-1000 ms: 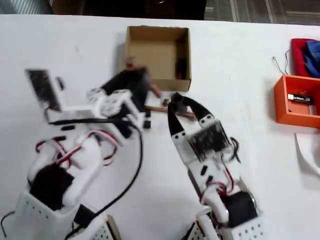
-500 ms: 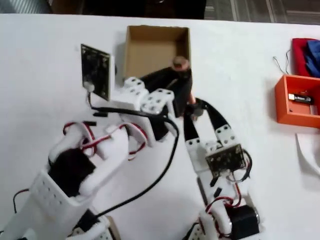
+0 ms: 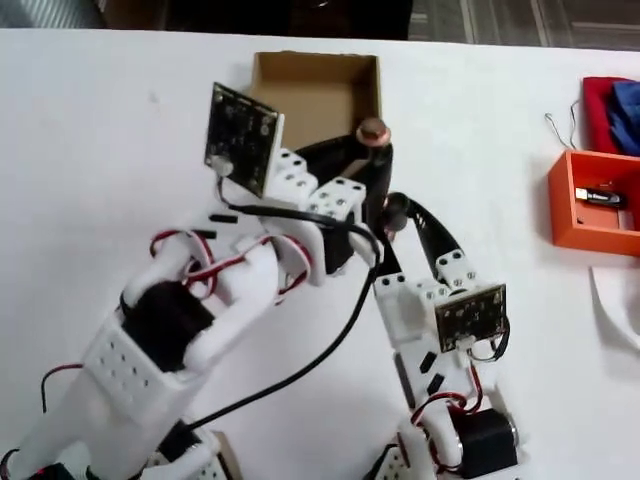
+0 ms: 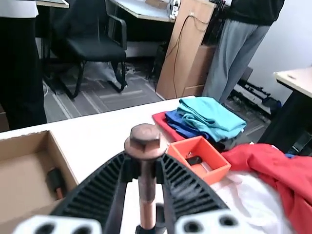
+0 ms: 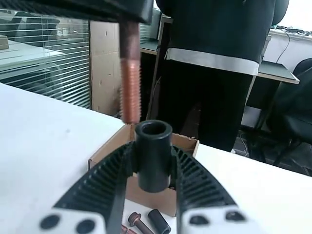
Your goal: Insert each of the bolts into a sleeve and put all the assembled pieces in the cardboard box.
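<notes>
Bolt [image 4: 143, 141]: upright, head up, clamped in left gripper [image 4: 144, 162], by front edge of cardboard box [image 3: 316, 57].
Sleeve [image 5: 153, 146]: bore up, clamped in right gripper [image 5: 152, 157].
Bolt tip near sleeve rim, off-centre, not yet in.
Rec: centre tip over bore, keep shank vertical, lower slowly.

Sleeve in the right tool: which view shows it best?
Right wrist view: sleeve upright in the right tool, bore visible, bolt hanging at its rim. High view gives its top end; left wrist view, a sliver by the bolt.
</notes>
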Motion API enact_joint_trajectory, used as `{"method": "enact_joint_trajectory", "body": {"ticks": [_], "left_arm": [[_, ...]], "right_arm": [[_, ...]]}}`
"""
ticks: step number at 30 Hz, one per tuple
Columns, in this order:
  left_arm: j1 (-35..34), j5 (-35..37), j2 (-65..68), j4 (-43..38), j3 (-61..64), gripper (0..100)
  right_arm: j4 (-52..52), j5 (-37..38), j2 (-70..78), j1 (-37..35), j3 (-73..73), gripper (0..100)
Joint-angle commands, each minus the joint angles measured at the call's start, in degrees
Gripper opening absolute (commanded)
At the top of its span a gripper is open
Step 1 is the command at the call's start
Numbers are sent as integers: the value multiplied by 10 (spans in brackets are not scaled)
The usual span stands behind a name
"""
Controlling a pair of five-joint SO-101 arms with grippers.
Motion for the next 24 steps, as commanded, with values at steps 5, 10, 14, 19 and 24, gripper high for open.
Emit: {"method": "enact_joint_trajectory", "body": {"ticks": [5,10,14,19,24], "left_arm": [[6,-2,11,-55,-32,25],[6,1,9,-54,-29,25],[25,-2,9,-53,-26,25],[34,-3,14,-53,-25,25],[18,-4,12,-40,-26,25]], "right_arm": [[-10,-7,-4,7,-3,21],[-10,-9,-3,7,2,21],[-15,-9,-5,7,35,21],[-15,-10,-5,7,44,21],[-15,-32,-6,13,43,21]]}}
